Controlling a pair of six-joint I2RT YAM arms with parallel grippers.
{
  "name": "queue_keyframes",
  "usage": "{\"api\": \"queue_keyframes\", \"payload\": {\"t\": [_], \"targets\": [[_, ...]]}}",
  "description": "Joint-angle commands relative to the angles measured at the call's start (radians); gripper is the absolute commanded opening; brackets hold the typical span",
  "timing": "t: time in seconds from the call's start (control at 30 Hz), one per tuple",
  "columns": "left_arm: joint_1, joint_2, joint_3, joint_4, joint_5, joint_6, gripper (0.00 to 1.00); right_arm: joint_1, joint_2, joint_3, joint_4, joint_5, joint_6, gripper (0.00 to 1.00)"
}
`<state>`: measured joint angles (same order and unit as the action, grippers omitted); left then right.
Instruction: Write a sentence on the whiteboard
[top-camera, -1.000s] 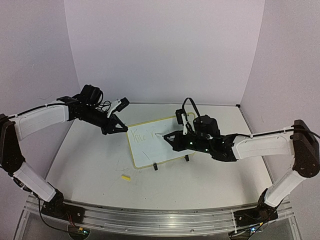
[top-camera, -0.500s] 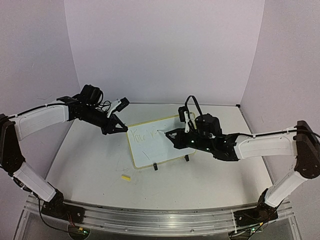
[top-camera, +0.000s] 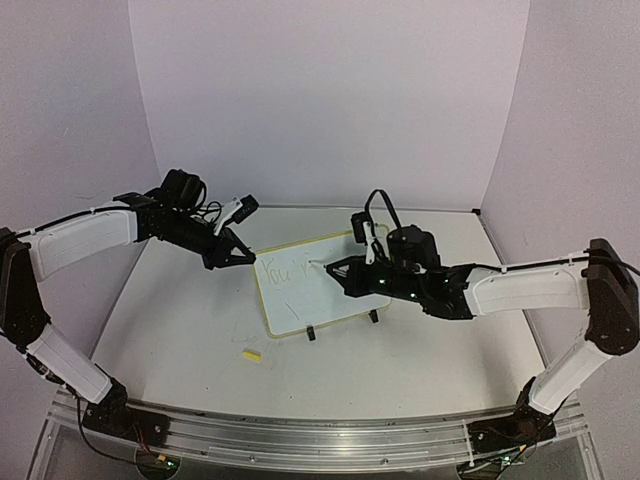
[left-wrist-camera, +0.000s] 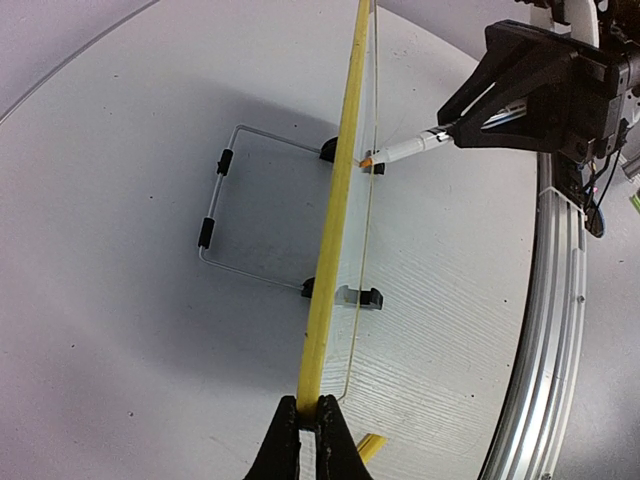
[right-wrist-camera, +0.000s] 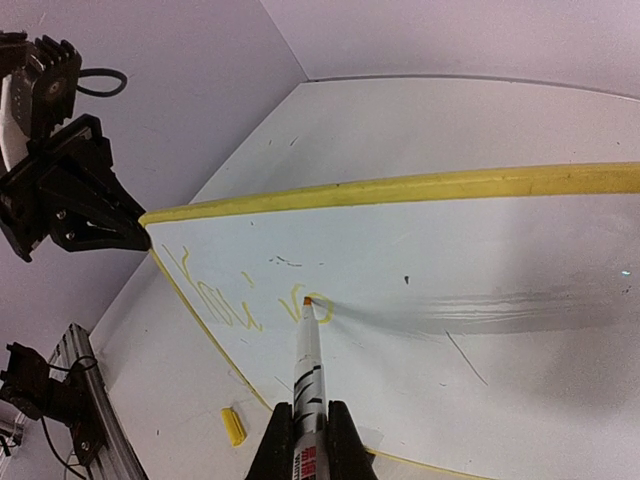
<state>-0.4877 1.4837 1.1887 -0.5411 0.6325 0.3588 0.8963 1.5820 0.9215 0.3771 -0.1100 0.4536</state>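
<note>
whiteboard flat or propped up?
Propped up: the whiteboard stands on edge on its black feet, wire stand behind, left gripper pinching its rim.

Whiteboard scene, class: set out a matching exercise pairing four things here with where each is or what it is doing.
Things: 1 left gripper; 2 right gripper; 3 marker tip; 4 yellow piece.
States: A loose on the table, in front of the whiteboard; B against the board's face, beside the writing; C shut on the board's yellow rim; D shut on the marker.
Pairs: 1-C, 2-D, 3-B, 4-A.
</note>
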Motion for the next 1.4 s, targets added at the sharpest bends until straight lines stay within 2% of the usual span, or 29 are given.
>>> {"api": "queue_keyframes", "payload": {"t": [0.0, 0.43, 1.0, 1.37], "targets": [[-0.002, -0.02, 0.002, -0.004, -0.024, 0.035, 0.0, -0.007, 0.025, 0.03, 0.016, -0.004, 0.007, 0.0], [-0.002, -0.017, 0.002, -0.004, -0.023, 0.035, 0.0, -0.007, 0.018, -0.037, 0.016, 0.002, 0.04, 0.0], [-0.002, -0.019, 0.002, -0.004, -0.025, 0.035, 0.0, -0.007, -0.047, -0.058, 0.001, 0.109, 0.03, 0.0], [-0.002, -0.021, 0.002, -0.005, -0.027, 0.035, 0.0, -0.007, -0.043, -0.054, -0.007, 0.11, 0.029, 0.0]]}}
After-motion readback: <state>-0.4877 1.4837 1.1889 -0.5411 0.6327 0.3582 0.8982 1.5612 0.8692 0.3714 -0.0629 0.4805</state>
